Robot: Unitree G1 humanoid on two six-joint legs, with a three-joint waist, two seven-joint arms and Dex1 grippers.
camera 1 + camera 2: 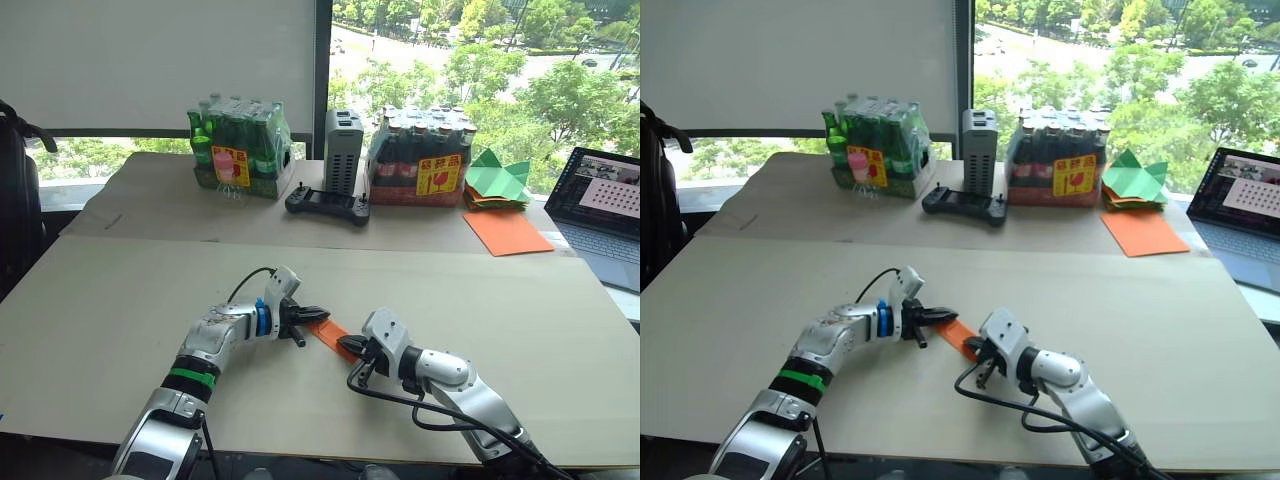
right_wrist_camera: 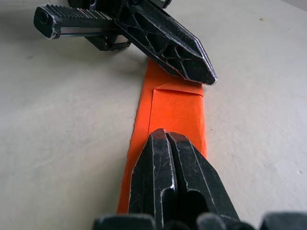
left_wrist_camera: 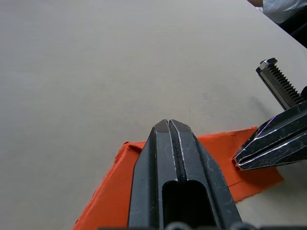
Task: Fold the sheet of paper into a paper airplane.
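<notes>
On the beige table [image 1: 120, 320] by the window [image 1: 480, 60], both closed hands press the sheet of paper [image 2: 175, 112].

Green bottle pack [image 1: 240, 150], game controller [image 1: 328, 206], laptop [image 1: 608, 212], green paper shapes [image 1: 497, 177]

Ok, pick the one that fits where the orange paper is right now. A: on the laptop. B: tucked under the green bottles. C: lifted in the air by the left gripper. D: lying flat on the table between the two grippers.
D: the orange paper lies flat on the table, with the left gripper at one end and the right gripper at the other, both pressing on it with fingers together.
</notes>
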